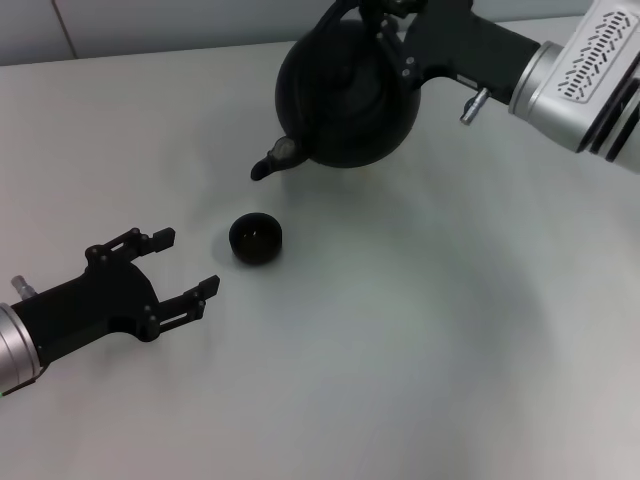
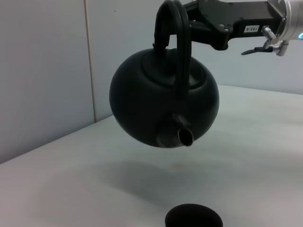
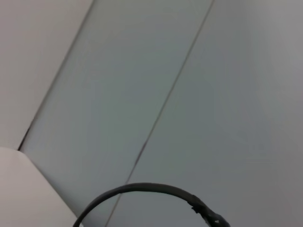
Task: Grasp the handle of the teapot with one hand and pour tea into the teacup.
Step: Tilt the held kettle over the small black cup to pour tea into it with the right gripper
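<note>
The round black teapot [image 1: 345, 95] hangs in the air above the white table, tilted with its spout [image 1: 275, 158] pointing down and toward my left side. My right gripper [image 1: 385, 15] is shut on the arched handle [image 2: 177, 42] at its top. The small dark teacup [image 1: 256, 239] stands on the table below and slightly in front of the spout. In the left wrist view the teapot [image 2: 163, 101] hangs above the teacup [image 2: 193, 218], with the right gripper [image 2: 208, 23] on the hoop. No tea is visible. My left gripper [image 1: 188, 262] is open and empty, just left of the cup.
The white table [image 1: 450, 350] spreads out around the cup. A grey panelled wall [image 2: 42, 71] stands behind the table's far edge. The right wrist view shows only this wall, a thin black arc [image 3: 142, 188] and a white corner of the table.
</note>
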Action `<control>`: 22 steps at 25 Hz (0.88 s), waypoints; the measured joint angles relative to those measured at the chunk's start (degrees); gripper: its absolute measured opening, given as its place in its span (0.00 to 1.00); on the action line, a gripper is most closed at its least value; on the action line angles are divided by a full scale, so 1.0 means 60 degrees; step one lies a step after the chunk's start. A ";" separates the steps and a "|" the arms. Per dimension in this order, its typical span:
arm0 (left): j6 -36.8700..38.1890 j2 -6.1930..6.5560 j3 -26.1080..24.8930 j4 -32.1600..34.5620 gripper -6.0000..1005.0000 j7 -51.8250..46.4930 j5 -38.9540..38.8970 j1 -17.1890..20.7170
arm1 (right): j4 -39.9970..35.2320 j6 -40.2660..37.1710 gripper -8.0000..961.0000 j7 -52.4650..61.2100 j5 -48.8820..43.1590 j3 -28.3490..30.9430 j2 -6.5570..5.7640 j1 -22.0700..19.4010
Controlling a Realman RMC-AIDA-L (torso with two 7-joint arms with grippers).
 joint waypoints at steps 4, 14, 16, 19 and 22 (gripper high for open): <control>0.0009 0.0009 0.0000 0.0000 0.80 -0.0018 0.0000 -0.0003 | -0.0110 0.0185 0.08 -0.0005 -0.0013 -0.0364 0.0001 0.0039; -0.0013 -0.0005 0.0000 -0.0029 0.80 0.0003 -0.0001 -0.0003 | -0.0171 0.0453 0.08 -0.0508 -0.0008 -0.1018 0.0035 0.0115; -0.0013 -0.0007 0.0007 -0.0037 0.80 0.0003 0.0000 -0.0003 | -0.0174 0.0455 0.08 -0.0511 -0.0007 -0.1052 0.0038 0.0132; -0.0005 -0.0008 0.0029 -0.0039 0.80 -0.0003 0.0000 -0.0002 | -0.0176 0.0455 0.08 -0.0629 -0.0029 -0.1067 0.0038 0.0139; -0.0022 -0.0009 0.0069 -0.0039 0.80 -0.0026 -0.0001 -0.0010 | -0.0184 0.0451 0.08 -0.0892 -0.0030 -0.1240 0.0039 0.0121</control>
